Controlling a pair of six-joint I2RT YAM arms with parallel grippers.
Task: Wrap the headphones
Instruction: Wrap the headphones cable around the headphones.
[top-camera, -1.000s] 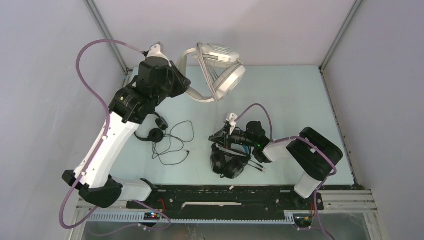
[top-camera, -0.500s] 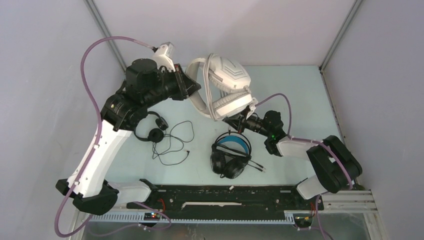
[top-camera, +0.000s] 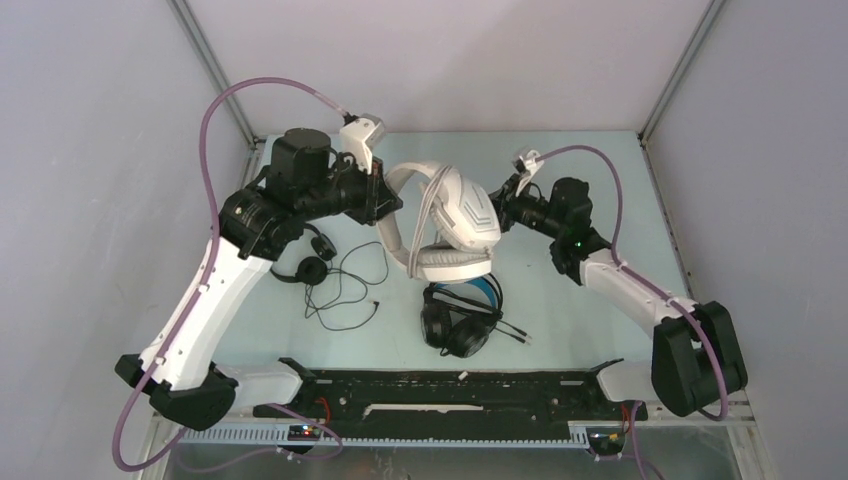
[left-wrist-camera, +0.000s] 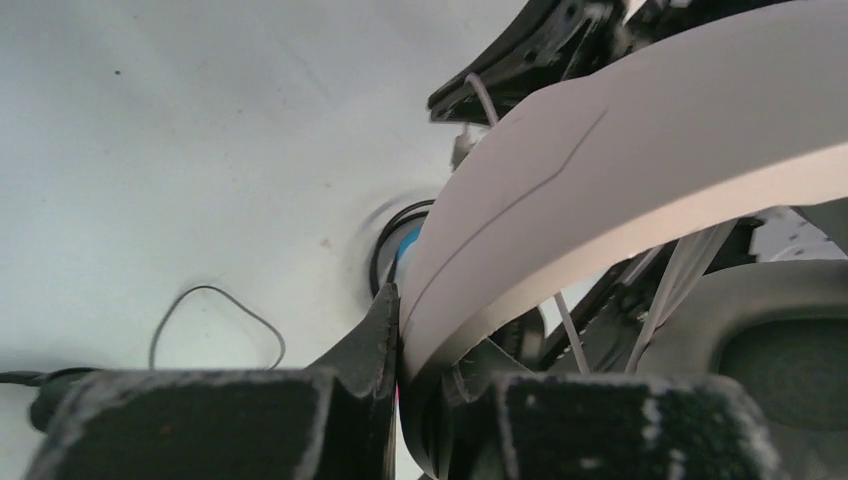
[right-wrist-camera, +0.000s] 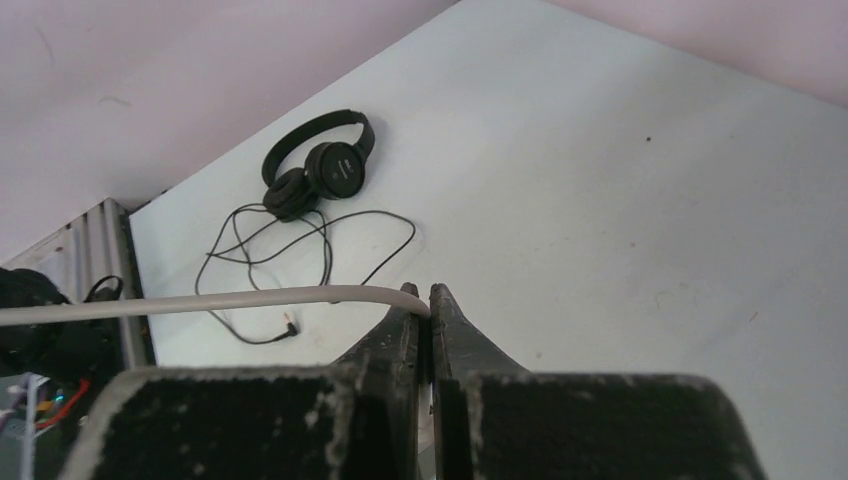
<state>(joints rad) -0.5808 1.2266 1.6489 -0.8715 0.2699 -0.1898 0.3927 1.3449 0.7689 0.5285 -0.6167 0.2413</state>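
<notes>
3 headsets are in view. The white pair (top-camera: 455, 215) hangs above the middle of the table (top-camera: 600, 170), off the surface, between the 2 arms. The left gripper (top-camera: 385, 200) is clamped on its headband; in the left wrist view the broad white band (left-wrist-camera: 620, 170) runs down into the gap between the 2 fingers (left-wrist-camera: 375, 335) and is squeezed there. The right gripper (top-camera: 503, 205) sits just beside the white ear cup on the other side. Its jaws are pinched tight on the grey cord (right-wrist-camera: 200, 300), which ends at the fingertips and stretches off to the left in the right wrist view.

The bulky black pair (top-camera: 460, 320), blue band showing, lies flat on the table under the white pair, toward the near edge. The small black pair (top-camera: 305, 260) lies near the left edge, its thin cord (top-camera: 345, 290) loose in loops beside it, well apart from both grippers.
</notes>
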